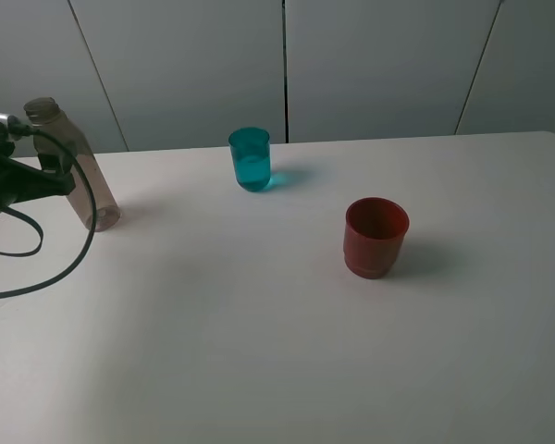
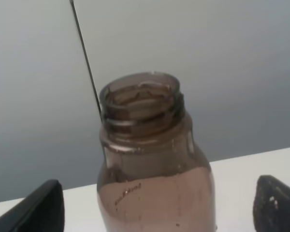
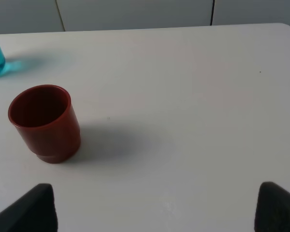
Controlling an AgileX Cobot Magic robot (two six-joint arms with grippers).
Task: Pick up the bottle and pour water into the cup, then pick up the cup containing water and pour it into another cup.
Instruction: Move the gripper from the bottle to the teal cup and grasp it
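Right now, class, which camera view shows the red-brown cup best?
The right wrist view: the red-brown cup is whole and largest, inside visible. Exterior high shows it whole but smaller; left wrist misses it.

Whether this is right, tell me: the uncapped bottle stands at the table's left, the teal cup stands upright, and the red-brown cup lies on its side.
Wrong on one point: the red-brown cup stands upright, mouth up, not on its side; the exterior high view shows it. The bottle and teal cup are as stated.

smoky uncapped bottle (image 1: 77, 143) upright far left, teal cup (image 1: 250, 159) centre, empty red-brown cup (image 1: 376, 237) right
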